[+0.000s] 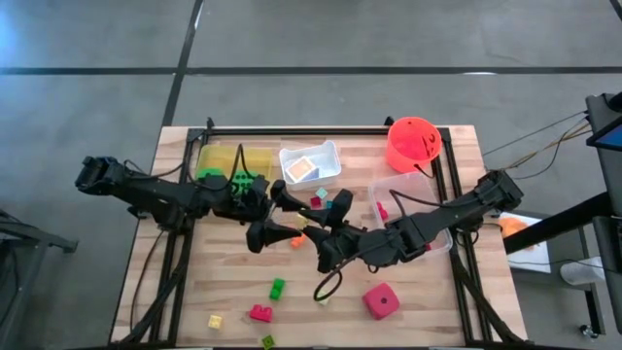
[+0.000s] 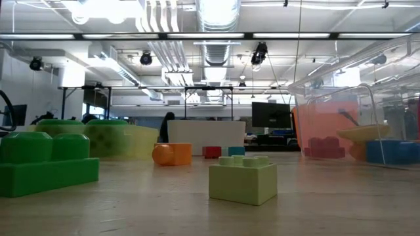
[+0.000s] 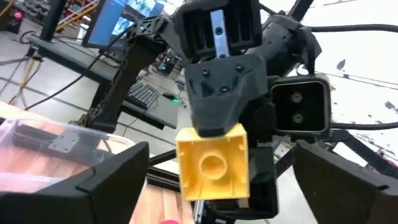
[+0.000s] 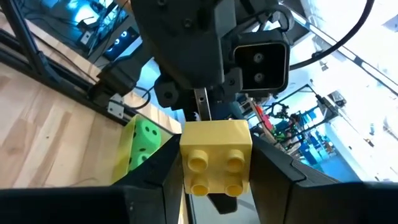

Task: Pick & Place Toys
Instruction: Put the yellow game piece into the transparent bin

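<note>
Yellow brick [image 4: 216,163] hangs in the air over the middle of the tabletop [image 1: 428,301], right where the two arms meet nose to nose. The right tool [image 4: 216,155] is clenched on it, a finger on each flank, studs facing that arm's wrist. The left tool [image 3: 219,149] stands released, its fingers [image 3: 112,180] spread wide to either side of the brick and not touching it. From where I stand this looks like a hand-over, with the brick now the right arm's to carry.

To do it well, I'd say the left arm should draw straight back along its own line, so neither finger clips the brick on the way out. The right arm should hold firm until the other is clear, then lift a little before swinging toward a tray. The clear tray [image 1: 384,183] on its side is nearest. The grip looks centred, so a slow, level carry should be enough.
</note>
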Robot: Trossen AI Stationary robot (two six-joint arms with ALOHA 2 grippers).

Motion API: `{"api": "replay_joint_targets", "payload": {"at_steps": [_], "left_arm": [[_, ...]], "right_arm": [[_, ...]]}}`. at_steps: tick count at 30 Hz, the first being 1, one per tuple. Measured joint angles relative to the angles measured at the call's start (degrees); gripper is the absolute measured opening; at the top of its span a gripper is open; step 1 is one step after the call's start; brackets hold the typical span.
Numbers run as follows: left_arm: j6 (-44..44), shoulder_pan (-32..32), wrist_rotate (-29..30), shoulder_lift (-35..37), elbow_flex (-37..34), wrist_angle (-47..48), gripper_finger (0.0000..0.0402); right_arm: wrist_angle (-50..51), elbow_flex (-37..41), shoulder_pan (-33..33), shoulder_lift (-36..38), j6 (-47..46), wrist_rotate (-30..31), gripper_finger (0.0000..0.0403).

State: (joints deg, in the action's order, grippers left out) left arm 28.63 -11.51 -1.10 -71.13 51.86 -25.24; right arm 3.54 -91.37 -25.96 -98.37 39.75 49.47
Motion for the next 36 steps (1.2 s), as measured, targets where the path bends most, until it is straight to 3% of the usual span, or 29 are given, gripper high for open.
{"api": "replay_joint_targets", "payload": {"at_steps": [3,8,15,19,27,32,36], "left_arm": [[0.2,0.0,1.4,0.0,0.0,2.0,0.0396],[-0.6,0.1,5.6,0.7,0.0,7.1,0.0385],[-1.7,0.3,14.9,6.2,0.0,20.8,0.0381],[-1.7,0.3,18.8,9.6,-0.1,28.6,0.0381],[1.4,0.3,19.6,11.8,-0.8,42.8,0.0381],[1.9,0.3,19.5,11.7,-1.1,47.7,0.0381],[1.7,0.3,19.5,11.7,-2.1,49.6,0.0381]], "right_arm": [[0.9,0.0,0.0,0.1,-1.9,0.2,0.0132],[6.0,0.0,0.0,1.0,-6.8,1.5,0.0132],[21.5,0.0,0.0,5.6,-21.7,0.7,0.0132],[33.8,0.0,0.0,9.0,-33.0,-4.3,0.0132],[64.6,0.0,-0.4,15.3,-61.4,-12.3,0.0132],[77.5,0.0,-0.7,18.9,-70.1,-16.3,0.0132],[81.4,1.3,-0.6,22.0,-73.8,-17.7,0.0132]]}}
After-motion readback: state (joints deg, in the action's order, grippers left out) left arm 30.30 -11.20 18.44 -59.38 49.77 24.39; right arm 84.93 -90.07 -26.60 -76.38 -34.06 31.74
